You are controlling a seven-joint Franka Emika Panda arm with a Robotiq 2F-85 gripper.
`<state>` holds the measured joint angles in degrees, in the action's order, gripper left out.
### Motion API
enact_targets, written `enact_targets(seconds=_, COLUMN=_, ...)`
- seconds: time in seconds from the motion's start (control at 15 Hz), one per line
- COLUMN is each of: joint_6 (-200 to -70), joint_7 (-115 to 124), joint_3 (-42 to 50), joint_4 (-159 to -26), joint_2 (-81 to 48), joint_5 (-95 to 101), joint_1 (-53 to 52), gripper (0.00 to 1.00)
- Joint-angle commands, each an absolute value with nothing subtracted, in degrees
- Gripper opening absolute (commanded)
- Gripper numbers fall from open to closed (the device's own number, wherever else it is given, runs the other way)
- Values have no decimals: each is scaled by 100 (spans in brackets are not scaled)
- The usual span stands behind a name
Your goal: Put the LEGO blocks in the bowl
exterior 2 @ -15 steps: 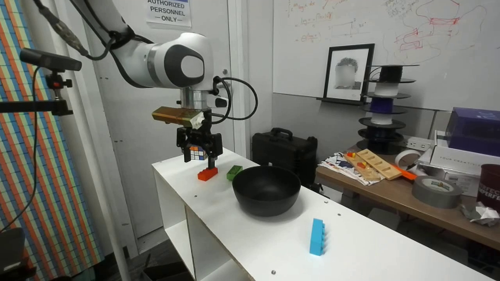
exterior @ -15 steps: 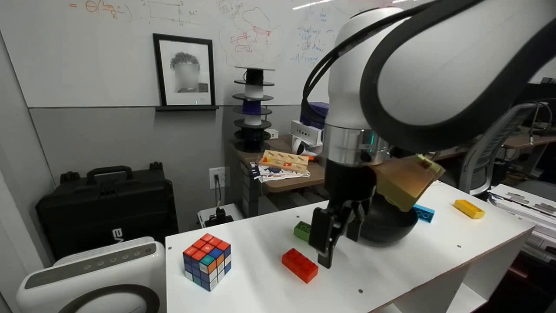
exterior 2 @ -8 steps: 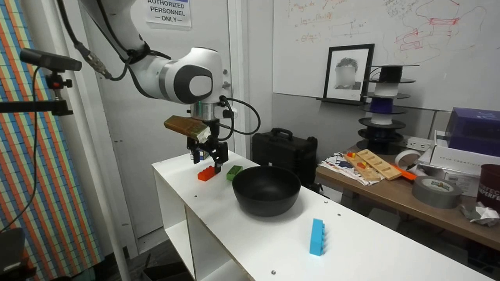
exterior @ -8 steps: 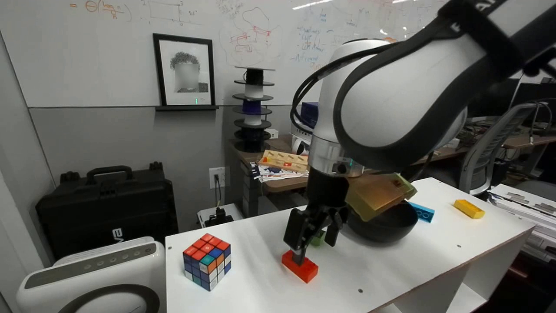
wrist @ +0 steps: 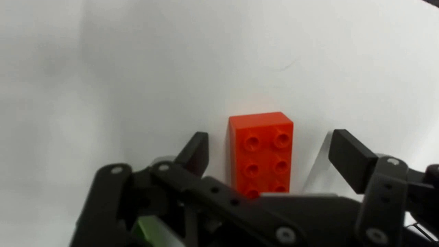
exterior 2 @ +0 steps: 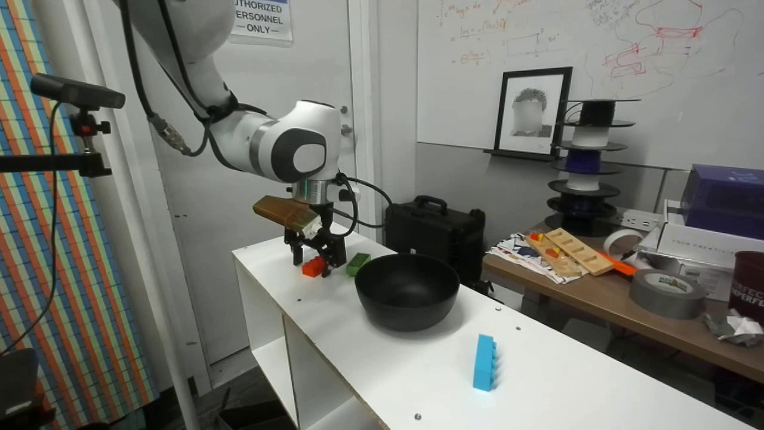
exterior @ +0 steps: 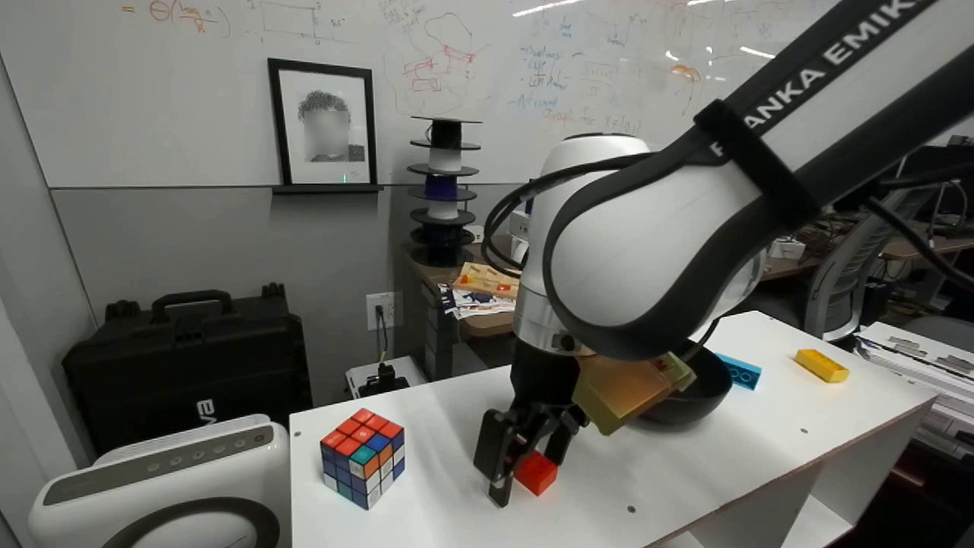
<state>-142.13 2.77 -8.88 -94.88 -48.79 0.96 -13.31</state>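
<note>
The red block [exterior: 539, 473] lies on the white surface, studs up, between the fingers of my open gripper [exterior: 527, 478]. In the wrist view the red block [wrist: 262, 154] sits between the fingertips [wrist: 270, 147] with a gap on each side, and its near end is hidden. The green block [exterior 2: 358, 263] lies between the gripper and the black bowl [exterior 2: 407, 307]. A green sliver [wrist: 151, 229] shows behind a finger in the wrist view. The blue block [exterior 2: 484, 363] lies beyond the bowl, and the yellow block [exterior: 822, 366] is farther off. The visible part of the bowl's inside holds nothing.
A puzzle cube [exterior: 364, 458] stands on the white shelf top [exterior: 449, 517] beside the gripper. A black case [exterior: 190, 365] and a white appliance [exterior: 163, 487] stand past the shelf's end. A brown desk [exterior 2: 597, 298] with clutter stands alongside.
My gripper has come down toward the shelf top and over the red block, its fingers now on both sides of it. It stayed open. The blocks and bowl have not moved.
</note>
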Motion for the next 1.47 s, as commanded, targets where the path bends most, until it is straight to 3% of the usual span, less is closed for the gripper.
enact_targets(seconds=0.0, joint_6=-14100, joint_7=166, joint_3=-876, joint_4=-9245, joint_2=-4926, joint_5=160, joint_1=-1441, gripper=62)
enact_targets(seconds=0.33, joint_6=-14128, joint_7=127, joint_3=-823, joint_4=-9499, joint_2=-4640, joint_5=278, joint_1=-1511, gripper=22)
enact_targets(seconds=0.47, joint_6=-14142, joint_7=186, joint_3=-798, joint_4=-9620, joint_2=-4448, joint_5=330, joint_1=-1539, gripper=13)
enact_targets(seconds=1.4, joint_6=-13888, joint_7=417, joint_3=-72, joint_4=-10934, joint_2=-2364, joint_5=655, joint_1=-939, gripper=14)
